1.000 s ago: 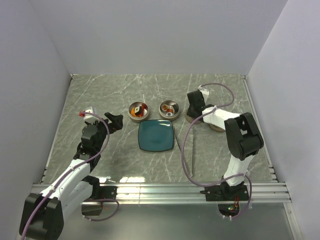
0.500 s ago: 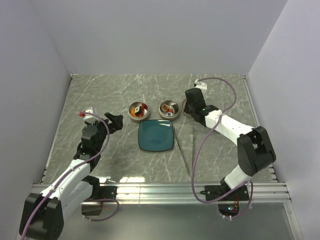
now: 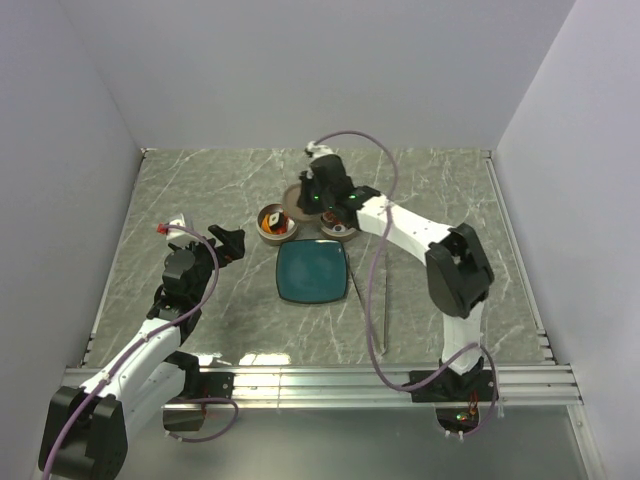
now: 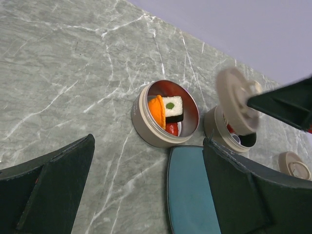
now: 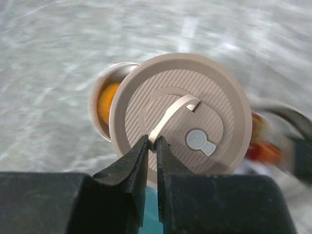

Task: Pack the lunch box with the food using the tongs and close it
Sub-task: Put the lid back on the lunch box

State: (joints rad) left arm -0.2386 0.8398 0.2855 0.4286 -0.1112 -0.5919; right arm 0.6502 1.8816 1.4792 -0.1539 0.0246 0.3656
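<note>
Right gripper point(image 5: 152, 141) has swung in from far out on the right, jaws pinched tight on the thin handle of the beige lid point(image 5: 180, 119). Just below it, the left tin point(image 4: 146, 124) shows its food point(image 4: 165, 108). The right tin point(image 4: 214, 129) is half hidden behind the lid and blurred. Tongs point(image 3: 385, 300) lie back toward its base, untouched. The right arm stretches forward and left. Left gripper point(image 3: 232, 240) hangs spread wide, unmoved.

left gripper point(image 3: 232, 242) spread wide, held well above the table | right gripper point(image 5: 151, 141) pinched tight, extended far forward
</note>
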